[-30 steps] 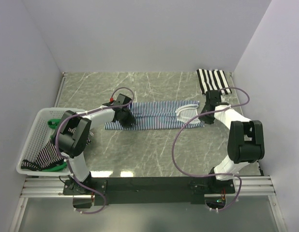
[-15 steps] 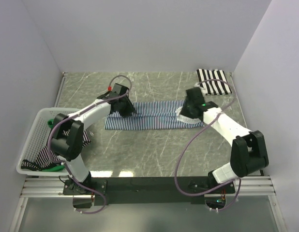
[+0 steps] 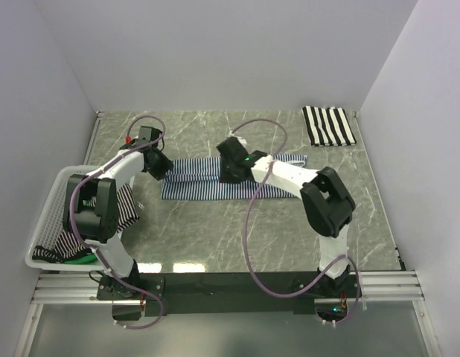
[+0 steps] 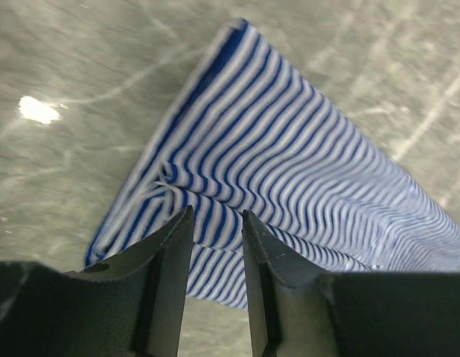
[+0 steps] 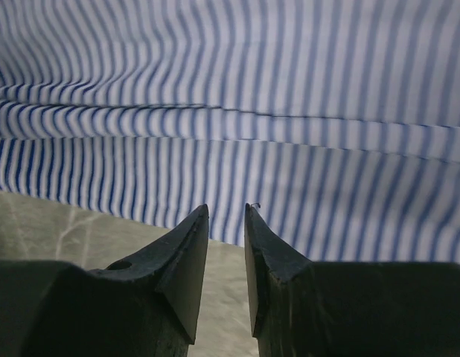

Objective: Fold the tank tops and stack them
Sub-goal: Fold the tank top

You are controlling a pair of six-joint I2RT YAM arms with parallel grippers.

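both claws low on the navy-striped top, grip unclear

you have the thin navy-and-white striped tank top (image 3: 204,186) lying flat as a long folded strip across the middle of the marble table (image 3: 289,230), its left end a little nearer the arms than its right end. your left gripper (image 3: 158,165) sits at the strip's left end. in the left wrist view its jaws stand only a narrow slit apart, with striped cloth showing in the slit and a small pucker just past the tips. you cannot tell whether cloth is pinched there. your right gripper (image 3: 230,171) is down over the middle of the same strip. its wrist view shows the tips close together at the cloth's edge, with stripes and bare table visible through the gap, so its hold is also unclear. the broad black-and-white striped tank top (image 3: 328,125) lies folded in the far right corner, well apart from both arms. more striped tops (image 3: 74,242) sit in the white mesh basket (image 3: 45,219) at the left edge.
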